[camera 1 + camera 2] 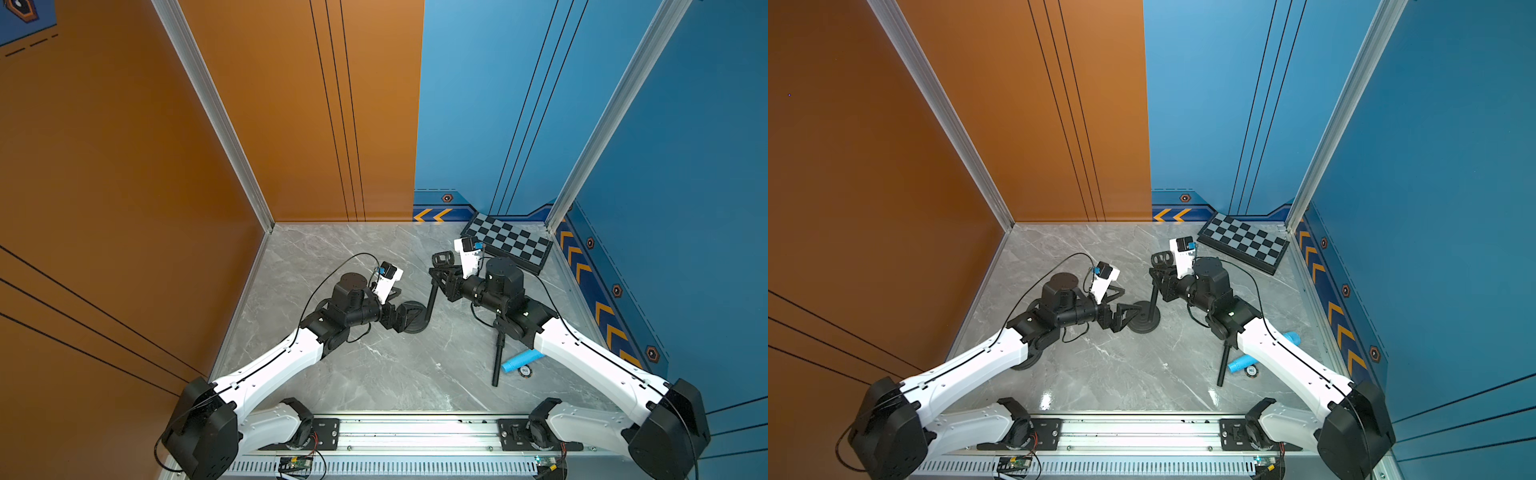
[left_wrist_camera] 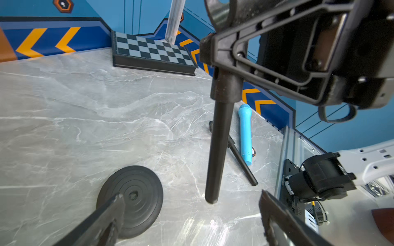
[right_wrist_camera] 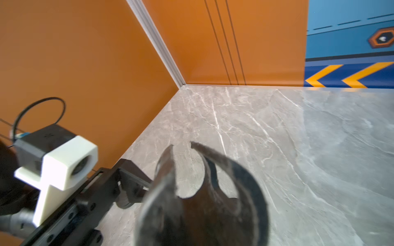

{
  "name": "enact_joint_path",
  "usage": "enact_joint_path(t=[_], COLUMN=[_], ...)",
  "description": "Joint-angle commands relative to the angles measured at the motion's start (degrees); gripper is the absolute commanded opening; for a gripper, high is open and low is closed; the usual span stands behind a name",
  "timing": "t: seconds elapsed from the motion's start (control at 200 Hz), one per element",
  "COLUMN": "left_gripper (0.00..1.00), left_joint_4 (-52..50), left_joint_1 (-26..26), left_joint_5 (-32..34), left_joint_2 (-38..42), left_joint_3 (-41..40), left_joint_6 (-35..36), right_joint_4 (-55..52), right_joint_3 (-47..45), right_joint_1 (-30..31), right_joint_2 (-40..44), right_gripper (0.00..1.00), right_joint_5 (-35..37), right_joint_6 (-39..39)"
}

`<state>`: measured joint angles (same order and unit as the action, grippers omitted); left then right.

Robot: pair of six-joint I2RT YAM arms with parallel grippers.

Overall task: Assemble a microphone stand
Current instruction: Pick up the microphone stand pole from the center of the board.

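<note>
The mic clip is seen closest, topping a pole judged stiff and light, best held at its collar, where the right gripper is clamped; its tip hangs beside the base. The left gripper is spread open by that base.

My counter is grey marble with white veins. I see a black base with ringed grooves, a black pole and a black rod. The mic is light blue. The chessboard has black and grey checks. One orange wall, one blue wall, yellow chevrons on dark blue.
</note>
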<state>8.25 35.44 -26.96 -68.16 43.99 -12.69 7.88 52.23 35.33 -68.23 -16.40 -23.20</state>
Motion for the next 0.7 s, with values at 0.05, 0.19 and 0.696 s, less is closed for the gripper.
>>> enact_joint_path(t=[0.05, 0.19, 0.696], left_gripper=[0.99, 0.85, 0.08], left_joint_4=[2.87, 3.79, 5.02], left_joint_1=[2.14, 1.62, 1.12], left_joint_5=[-6.35, -6.12, -6.57], left_joint_2=[-2.98, -2.60, -1.32], left_joint_3=[2.78, 2.44, 2.66], left_joint_6=[1.38, 0.42, 0.60], right_joint_4=[5.35, 4.89, 0.12], right_joint_3=[3.29, 4.32, 4.55], right_joint_1=[1.22, 1.32, 2.67], right_joint_2=[1.54, 1.46, 2.37], right_gripper=[0.19, 0.19, 0.25], right_joint_5=[-4.92, -5.69, -4.22], right_joint_6=[1.66, 1.78, 2.22])
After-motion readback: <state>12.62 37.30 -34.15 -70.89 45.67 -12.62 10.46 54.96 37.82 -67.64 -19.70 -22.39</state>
